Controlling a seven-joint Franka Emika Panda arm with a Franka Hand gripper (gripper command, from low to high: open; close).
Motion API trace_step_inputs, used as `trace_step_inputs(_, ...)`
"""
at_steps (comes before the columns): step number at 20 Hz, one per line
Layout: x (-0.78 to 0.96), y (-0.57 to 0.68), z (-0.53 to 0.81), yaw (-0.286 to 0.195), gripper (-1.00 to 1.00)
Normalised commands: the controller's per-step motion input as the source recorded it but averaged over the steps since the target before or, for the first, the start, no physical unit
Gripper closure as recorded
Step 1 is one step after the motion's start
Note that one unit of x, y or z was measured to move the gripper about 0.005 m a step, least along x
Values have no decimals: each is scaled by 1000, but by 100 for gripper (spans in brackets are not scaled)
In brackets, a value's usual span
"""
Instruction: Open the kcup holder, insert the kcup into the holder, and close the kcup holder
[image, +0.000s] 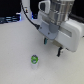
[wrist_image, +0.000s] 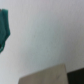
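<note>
The kcup (image: 34, 61) stands upright on the white table, a small white pod with a green-and-blue lid. My gripper (image: 53, 46) hangs above the table, up and toward the exterior view's right of the kcup, clear of it. Its two dark fingertips (image: 46, 40) stand apart with nothing between them, so it is open. In the wrist view a blurred teal-green shape (wrist_image: 5, 27) shows at the frame's edge; I cannot tell what it is. The kcup holder is mostly hidden behind my gripper.
The white tabletop (image: 15, 55) spreads around the kcup. Dark objects (image: 10, 20) sit along the far edge at the exterior view's left, too blurred to name. A grey slanted shape (wrist_image: 46, 75) with black beside it fills one corner of the wrist view.
</note>
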Motion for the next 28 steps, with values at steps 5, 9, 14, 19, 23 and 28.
trace_step_inputs(5,315,-542,37,-232,-100)
trace_step_inputs(9,348,-448,10,-247,-100)
trace_step_inputs(14,385,-344,-40,-234,-100)
trace_step_inputs(19,250,-147,-205,-154,-100)
trace_step_inputs(23,194,-68,-200,-138,-100)
trace_step_inputs(28,-83,-230,-59,-30,-100)
